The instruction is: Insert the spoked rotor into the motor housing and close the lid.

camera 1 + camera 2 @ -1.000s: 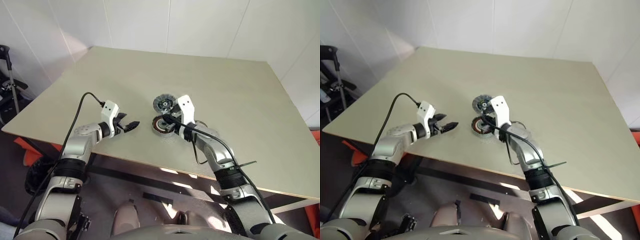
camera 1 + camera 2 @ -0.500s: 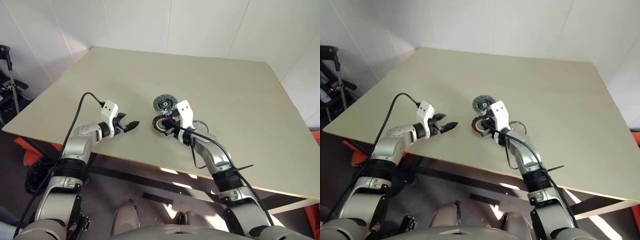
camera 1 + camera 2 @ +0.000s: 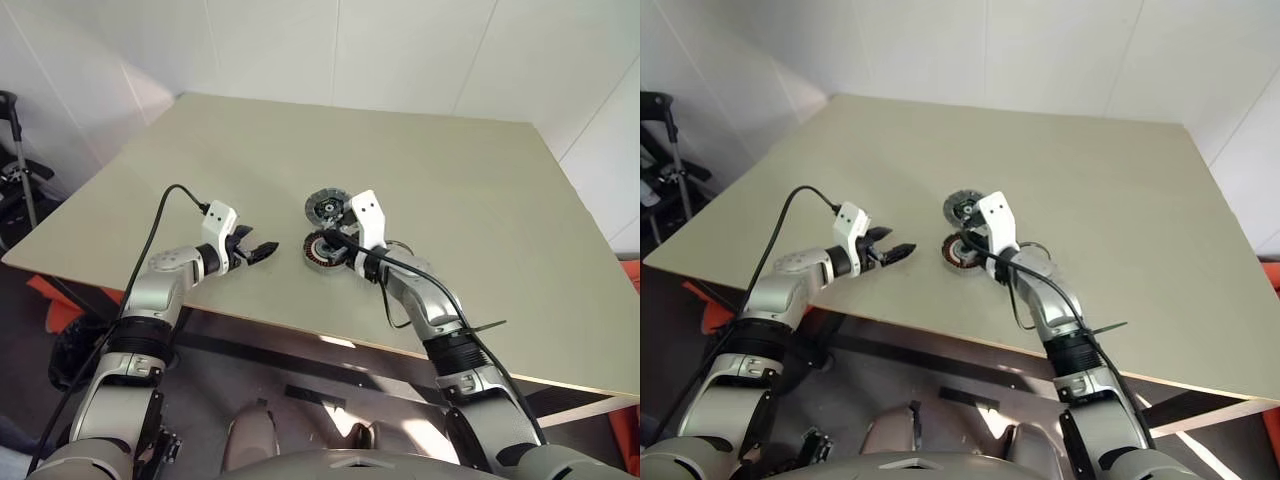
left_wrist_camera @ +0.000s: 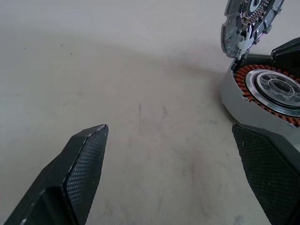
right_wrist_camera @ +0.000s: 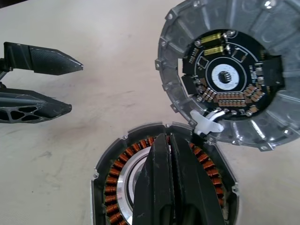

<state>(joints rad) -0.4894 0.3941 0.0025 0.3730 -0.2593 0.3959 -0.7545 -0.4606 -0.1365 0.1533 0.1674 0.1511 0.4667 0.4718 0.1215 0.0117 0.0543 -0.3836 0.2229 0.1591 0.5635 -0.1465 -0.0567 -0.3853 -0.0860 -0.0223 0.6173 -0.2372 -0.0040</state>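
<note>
The motor housing (image 5: 112, 187), a round metal cup with copper-brown windings around a silver ring, lies near the table's front middle (image 3: 318, 250). My right gripper (image 5: 168, 137) is shut, its fingers lying over the housing's windings with nothing seen between them. The lid (image 5: 229, 77) stands tilted up just behind the housing, touching its rim, with its circuit-board face up (image 3: 325, 208). My left gripper (image 4: 169, 129) is open and hovers low over the table to the left of the housing (image 3: 262, 248). The spoked rotor sits in the housing, inside the windings.
The beige table (image 3: 480, 170) stretches wide behind and to both sides of the parts, and its front edge runs just under my forearms. A black wheeled frame (image 3: 15, 160) stands on the floor to the left. White walls close off the back.
</note>
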